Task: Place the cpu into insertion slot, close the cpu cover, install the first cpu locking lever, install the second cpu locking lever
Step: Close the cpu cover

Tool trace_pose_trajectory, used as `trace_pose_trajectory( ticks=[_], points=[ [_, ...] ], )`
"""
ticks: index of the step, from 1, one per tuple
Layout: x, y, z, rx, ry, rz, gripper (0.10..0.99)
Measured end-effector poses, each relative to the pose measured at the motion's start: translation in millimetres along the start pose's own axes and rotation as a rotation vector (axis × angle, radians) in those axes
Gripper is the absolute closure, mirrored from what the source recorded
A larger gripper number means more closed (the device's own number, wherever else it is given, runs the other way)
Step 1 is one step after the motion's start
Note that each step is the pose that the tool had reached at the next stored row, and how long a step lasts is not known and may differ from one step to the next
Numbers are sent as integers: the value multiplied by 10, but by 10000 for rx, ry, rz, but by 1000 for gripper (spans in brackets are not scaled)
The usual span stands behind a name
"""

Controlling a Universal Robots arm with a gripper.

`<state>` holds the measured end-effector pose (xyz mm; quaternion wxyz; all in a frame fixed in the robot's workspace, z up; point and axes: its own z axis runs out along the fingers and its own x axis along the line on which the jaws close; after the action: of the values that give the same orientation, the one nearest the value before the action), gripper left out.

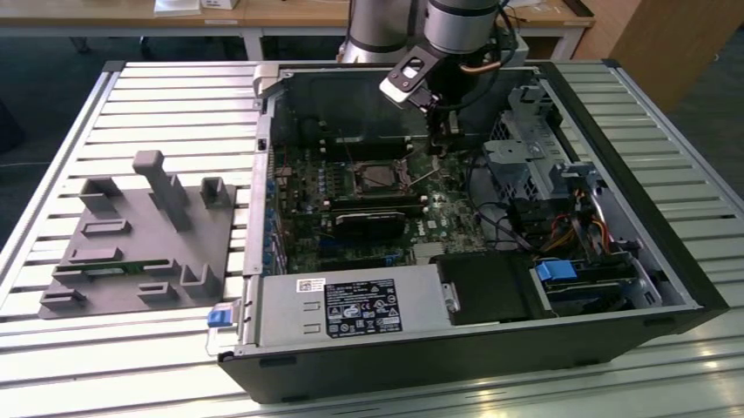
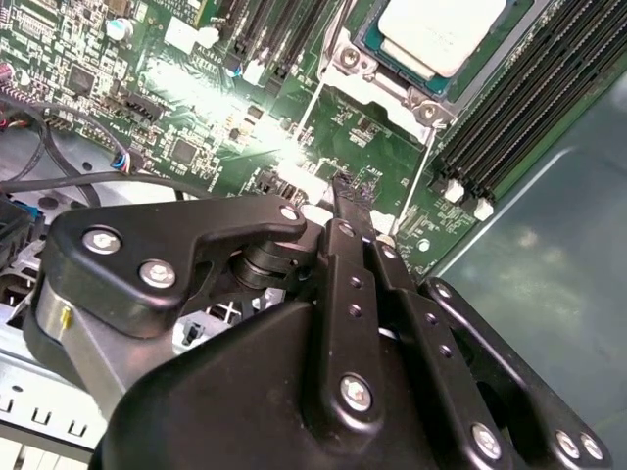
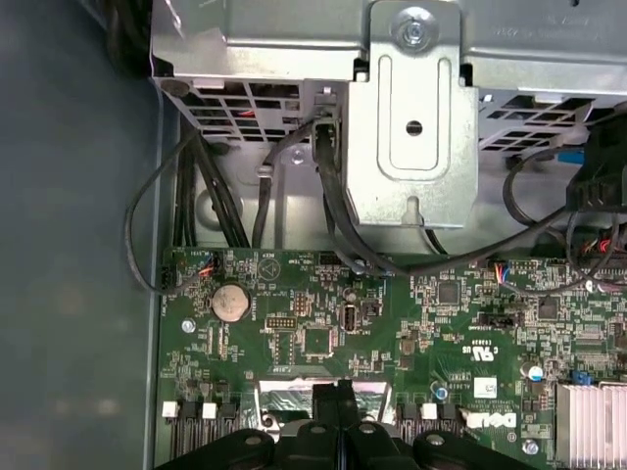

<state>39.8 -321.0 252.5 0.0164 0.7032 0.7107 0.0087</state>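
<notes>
Green circuit board [image 3: 313, 323], busy with small parts, lies under the gripper [image 3: 338, 397], whose matte black jaws are pressed together into one narrow tip. In the exterior view the gripper [image 1: 438, 150] hangs inside the open computer case [image 1: 605, 113], just beside the socket [image 1: 377, 163] on that view's right.

The chip [image 2: 441, 34], flat with a dull silver top, sits in the socket. A thin, shiny metal cover [image 2: 387, 86] frames it, and I see the chip through the cover's window. One wire lever [image 2: 306, 116] and a second wire lever [image 2: 422, 181] run as thin rods from the cover's corners towards the fingertips. I cannot tell whether either touches the tip.

Long black memory slots [image 2: 519, 117] flank the socket, with the smooth grey case wall just past them. On the other side of the tip, a perforated metal drive cage [image 3: 416, 117] and black cables [image 3: 196, 196] close in past the board's edge. The board around the tip lies low and open.
</notes>
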Motion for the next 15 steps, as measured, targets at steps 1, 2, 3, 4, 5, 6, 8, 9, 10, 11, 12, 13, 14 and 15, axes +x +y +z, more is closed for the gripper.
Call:
trace_pose_trajectory(
  ticks=[1,2,3,4,5,6,8,9,10,11,12,13,14,15],
  points=[
    [0,8,1,4,2,0,980],
    [0,17,1,9,2,0,980],
    [0,25,2,12,2,0,980],
    [0,31,1,15,1,0,980],
    [0,38,2,18,1,0,980],
    [0,44,2,19,1,0,980],
    [0,54,2,22,1,0,980],
    [-1,61,3,26,2,0,980],
    [-1,72,3,33,3,1,980],
    [-1,84,4,40,2,0,980],
    [-1,96,4,48,2,-1,980],
    [-1,106,4,56,2,-1,980],
    [-1,117,5,66,3,-1,980],
    [0,127,5,82,2,-1,980]
  ],
)
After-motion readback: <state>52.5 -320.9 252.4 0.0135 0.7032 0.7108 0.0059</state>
